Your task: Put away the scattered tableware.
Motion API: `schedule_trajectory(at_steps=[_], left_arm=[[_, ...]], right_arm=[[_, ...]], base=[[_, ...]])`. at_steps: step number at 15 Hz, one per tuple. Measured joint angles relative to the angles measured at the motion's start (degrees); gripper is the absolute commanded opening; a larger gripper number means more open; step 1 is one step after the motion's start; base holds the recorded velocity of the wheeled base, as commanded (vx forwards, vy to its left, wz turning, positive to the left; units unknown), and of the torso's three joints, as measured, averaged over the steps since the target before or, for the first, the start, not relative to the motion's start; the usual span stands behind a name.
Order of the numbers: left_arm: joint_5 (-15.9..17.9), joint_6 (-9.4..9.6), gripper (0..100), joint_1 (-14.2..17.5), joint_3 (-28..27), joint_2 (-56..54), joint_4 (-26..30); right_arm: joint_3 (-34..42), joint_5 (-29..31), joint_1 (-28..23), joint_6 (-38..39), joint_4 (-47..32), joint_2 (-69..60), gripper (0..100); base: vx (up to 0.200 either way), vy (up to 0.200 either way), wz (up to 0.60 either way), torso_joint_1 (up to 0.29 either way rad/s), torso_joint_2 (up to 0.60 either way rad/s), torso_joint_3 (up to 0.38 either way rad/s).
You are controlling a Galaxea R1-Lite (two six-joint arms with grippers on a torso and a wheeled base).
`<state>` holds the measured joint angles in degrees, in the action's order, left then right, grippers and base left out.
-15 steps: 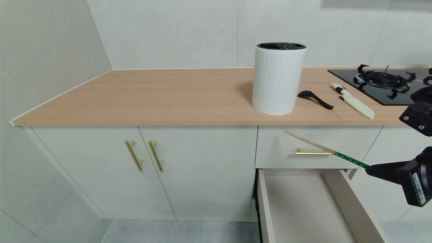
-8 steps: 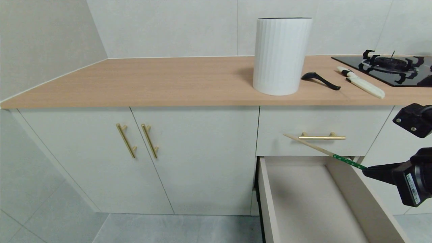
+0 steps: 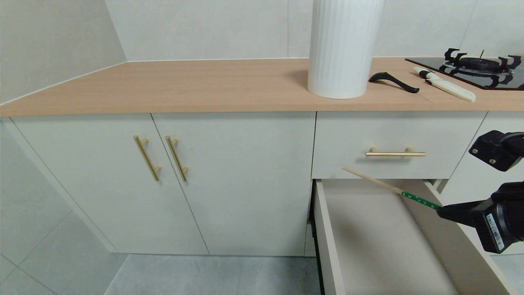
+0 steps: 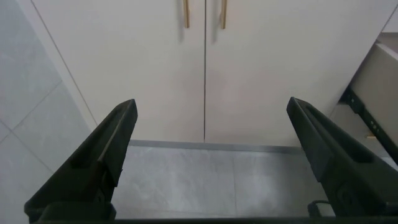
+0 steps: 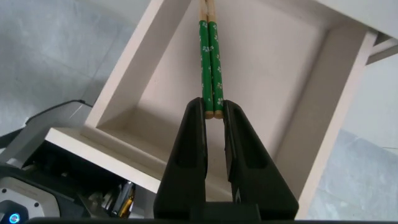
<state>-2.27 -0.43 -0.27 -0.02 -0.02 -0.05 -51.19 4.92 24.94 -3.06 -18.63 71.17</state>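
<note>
My right gripper (image 3: 444, 211) (image 5: 211, 114) is shut on a pair of wooden chopsticks (image 3: 389, 189) (image 5: 208, 56) with green patterned ends. It holds them above the open lower drawer (image 3: 327, 241) (image 5: 155, 68), tips pointing left. On the wooden counter (image 3: 184, 86) lie a black spoon (image 3: 394, 80) and a cream knife (image 3: 446, 88), to the right of a tall white ribbed holder (image 3: 342, 49). My left gripper (image 4: 208, 162) hangs open low before the cabinet doors (image 4: 205, 68), holding nothing.
A black gas hob (image 3: 479, 67) sits at the counter's far right. A shut upper drawer with a gold handle (image 3: 395, 154) is just above the open one. Two cabinet doors with gold handles (image 3: 159, 157) stand left of the drawers, grey tiled floor (image 3: 184, 278) below.
The head camera has dropped lower, so the counter and holder sit higher in the picture. The right gripper still holds the chopsticks over the open drawer.
</note>
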Motion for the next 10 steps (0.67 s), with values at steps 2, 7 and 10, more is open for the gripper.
schedule_trajectory(at_steps=[2, 7, 10], left_arm=[[0.00, 0.00, 100, 0.00, 0.00, 0.00, 0.02], [0.00, 0.00, 100, 0.02, 0.02, 0.00, 0.02], [0.00, 0.00, 100, 0.00, 0.02, 0.00, 0.05]], right_arm=[[0.01, 0.09, 0.00, 0.00, 0.29, 0.85, 0], [0.21, 1.45, 0.00, 0.09, 0.38, 6.80, 0], [-0.63, 3.39, -0.02, 1.40, 0.40, 12.70, 0]], base=[[0.000, 0.000, 0.00, 0.000, 0.00, 0.000], [0.000, 0.000, 0.00, 0.000, 0.00, 0.000], [0.000, 0.000, 0.00, 0.000, 0.00, 0.000]])
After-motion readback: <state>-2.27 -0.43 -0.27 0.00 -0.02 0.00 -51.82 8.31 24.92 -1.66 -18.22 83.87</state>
